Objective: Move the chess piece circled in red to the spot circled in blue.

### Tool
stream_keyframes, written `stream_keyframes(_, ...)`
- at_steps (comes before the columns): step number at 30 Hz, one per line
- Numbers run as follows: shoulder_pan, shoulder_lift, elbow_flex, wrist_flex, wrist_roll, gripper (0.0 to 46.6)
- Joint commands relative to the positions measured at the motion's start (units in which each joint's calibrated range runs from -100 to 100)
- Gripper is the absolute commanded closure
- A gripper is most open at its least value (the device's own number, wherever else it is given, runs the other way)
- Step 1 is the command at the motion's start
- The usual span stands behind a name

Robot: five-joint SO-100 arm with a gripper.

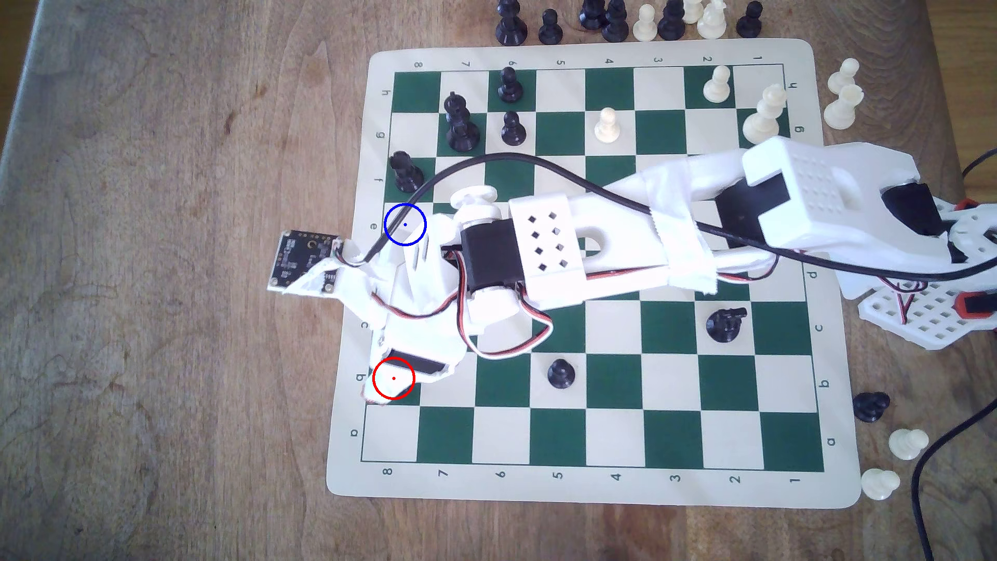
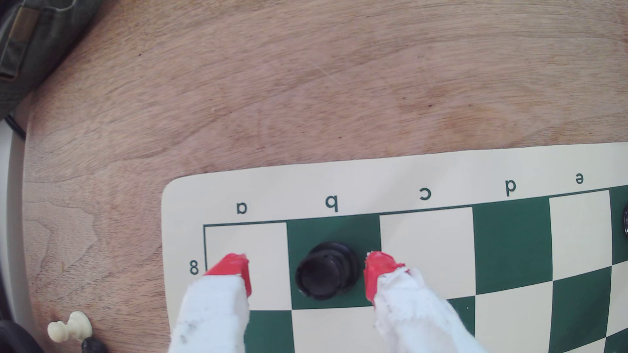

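The chess piece circled in red [image 2: 326,271], a stout black piece with a flat top and wide base, stands upright on the green b8 square. My gripper [image 2: 306,268] is open and low around it. One red-tipped finger [image 2: 234,271] is over a8, clear of the piece. The other fingertip [image 2: 377,271] is close to the piece's base, at the c8 edge. In the exterior view my gripper [image 1: 391,385] covers the red circle and hides the piece. The spot circled in blue [image 1: 405,224] is the cream e8 square, partly crossed by the black cable.
A black piece [image 1: 405,172] stands on f8, right beside the blue-circled square. A black pawn [image 1: 561,373] stands on b5 and a black piece [image 1: 725,323] stands on c2. The wrist camera board [image 1: 305,259] juts past the board's edge. White pieces [image 2: 69,327] lie on the wooden table.
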Motion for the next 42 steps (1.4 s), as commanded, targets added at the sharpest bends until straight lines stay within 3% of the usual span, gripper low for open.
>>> stream_keyframes(1, 0.1, -0.7, -6.4, 0.6, -0.2, 27.9)
stream_keyframes(20, -0.4, 3.4, -10.1, 0.3, 0.0, 28.1)
stream_keyframes(25, -0.3, 4.1, -10.6, 0.2, 0.0, 33.4)
stream_keyframes(34, -0.6, 4.9, -10.7, -0.3, -0.1, 32.1)
stream_keyframes(42, -1.0, 4.9, -10.9, -0.2, -0.2, 33.6)
